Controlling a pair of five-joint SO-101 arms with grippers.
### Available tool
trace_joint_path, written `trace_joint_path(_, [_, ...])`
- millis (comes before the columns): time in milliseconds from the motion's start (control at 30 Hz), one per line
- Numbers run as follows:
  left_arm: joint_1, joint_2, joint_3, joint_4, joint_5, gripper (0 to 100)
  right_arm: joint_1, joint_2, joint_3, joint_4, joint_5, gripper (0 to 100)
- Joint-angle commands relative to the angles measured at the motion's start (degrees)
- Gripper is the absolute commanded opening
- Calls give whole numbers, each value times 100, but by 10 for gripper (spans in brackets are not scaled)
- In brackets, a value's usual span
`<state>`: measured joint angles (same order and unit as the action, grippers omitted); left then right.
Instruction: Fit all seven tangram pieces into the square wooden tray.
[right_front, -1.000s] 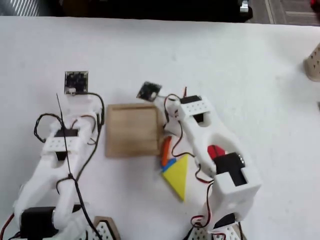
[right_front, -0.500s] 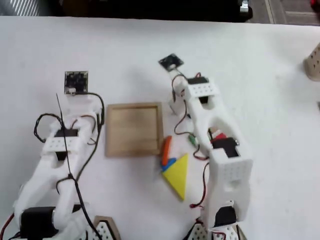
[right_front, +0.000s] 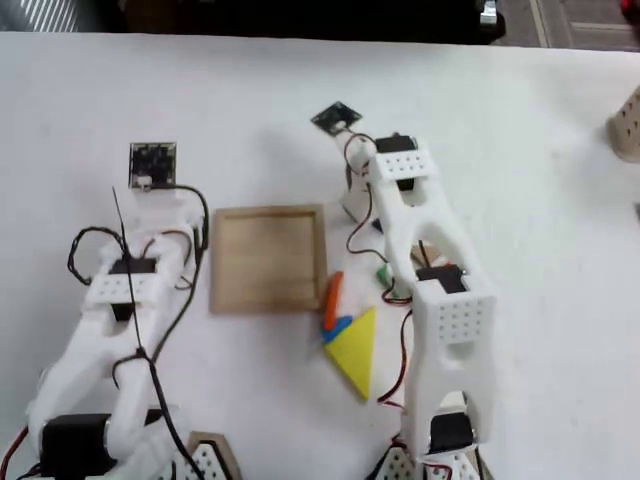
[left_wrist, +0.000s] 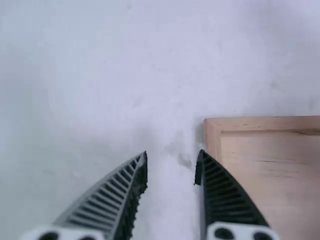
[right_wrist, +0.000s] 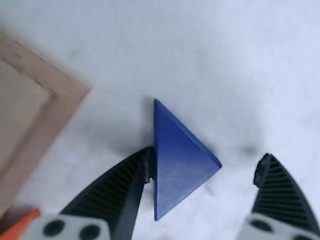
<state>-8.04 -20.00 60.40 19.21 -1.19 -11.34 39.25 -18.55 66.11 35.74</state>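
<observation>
Tabletop (right_front: 500, 120): white, carrying both arms, the tray and the loose pieces.
Right arm (right_front: 440, 300): stretched away from its base along the right side of the tray, its wrist past the tray's far right corner.
Left arm (right_front: 110, 300): lies to the left of the tray, its wrist level with the tray's far left corner.
Square wooden tray (right_front: 265, 258): flat on the tabletop between the two arms, and the pieces in view lie outside its rim. One corner appears in the left wrist view (left_wrist: 270, 165) and another in the right wrist view (right_wrist: 45, 100).
Right tool (right_wrist: 206, 160): spread wide and set down around the dark blue triangle. One finger (right_wrist: 125, 182) is at the triangle's straight edge (touching it, as far as the view tells), while the other stands apart from its tip.
Left tool (left_wrist: 172, 157): jaws parted with a narrow gap, holding nothing, over bare tabletop just beside the tray's corner.
Yellow triangle (right_front: 357, 348): the biggest piece, flat on the tabletop near the tray's near right corner, beside the right arm.
Dark blue triangle (right_wrist: 177, 157): flat on the tabletop near the tray's far right corner, apart from the rim, between the right tool's fingers.
Orange piece (right_front: 332, 293): just beside the tray's right edge at its near corner.
Light blue piece (right_front: 338, 325): wedged between the orange piece and the yellow triangle, its shape hard to tell.
Green piece (right_front: 384, 276): small, partly hidden beside the right arm.
</observation>
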Motion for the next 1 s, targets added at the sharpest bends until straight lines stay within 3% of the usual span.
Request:
trace_joint_path(0, [101,-233,-26,-114,-70,174,13,-31,-185,-119,651,316])
trace_joint_path(367, [75,-233,-26,-114,-70,173,22,268,-396,136,870,310])
trace_joint_path(633, [66,-233,-26,-114,-70,173,75,268,-431,119,580,95])
trace_joint_path(967, [66,-233,-26,-114,-70,173,119,224,-413,127,554,249])
